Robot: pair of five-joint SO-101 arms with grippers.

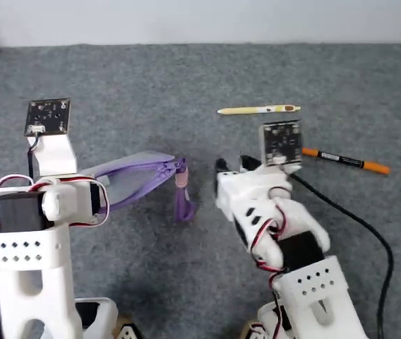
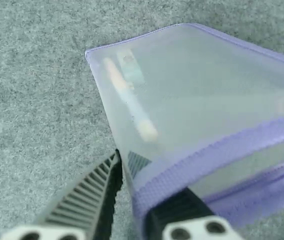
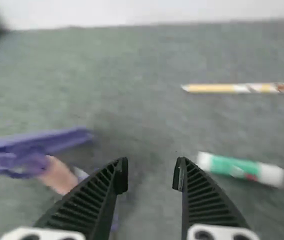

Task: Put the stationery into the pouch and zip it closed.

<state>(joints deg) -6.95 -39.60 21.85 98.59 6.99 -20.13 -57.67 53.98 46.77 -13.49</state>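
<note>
A translucent purple pouch point(image 1: 133, 176) lies left of centre, with its zipper tassel point(image 1: 183, 199) trailing toward the middle. My left gripper point(image 2: 138, 186) is shut on the pouch's purple edge point(image 2: 192, 160). A pale pen point(image 2: 129, 102) and a green item point(image 2: 131, 69) show through the pouch wall. My right gripper point(image 3: 149, 175) stands open just right of the tassel point(image 3: 57, 175), holding nothing. A green and white glue stick point(image 3: 239, 169) lies close beside it. Farther back rests a yellow pen point(image 1: 258, 109). To the right lies an orange marker point(image 1: 345, 161).
Grey carpet-like cloth point(image 1: 151, 92) covers the whole table, and a pale wall runs along the far edge. A black cable point(image 1: 370, 233) runs from the right arm toward the front right corner.
</note>
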